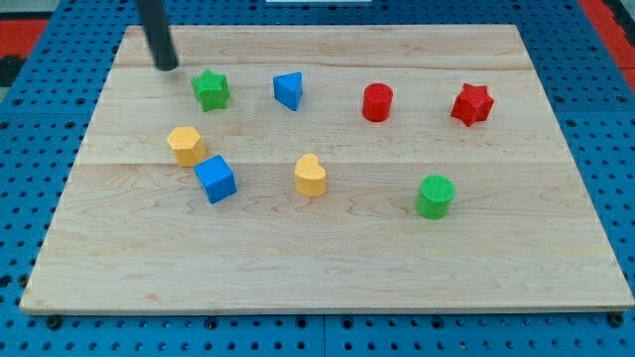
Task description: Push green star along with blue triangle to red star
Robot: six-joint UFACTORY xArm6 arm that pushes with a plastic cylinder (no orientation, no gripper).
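The green star (210, 89) lies at the upper left of the wooden board (327, 268). The blue triangle (289, 90) lies to its right, a short gap apart. The red star (472, 103) lies at the upper right. My tip (168, 66) stands on the board up and to the left of the green star, a short gap from it and not touching it.
A red cylinder (377, 102) lies between the blue triangle and the red star. A yellow hexagon (186, 145), a blue cube (215, 178), a yellow heart (311, 175) and a green cylinder (435, 196) lie lower on the board.
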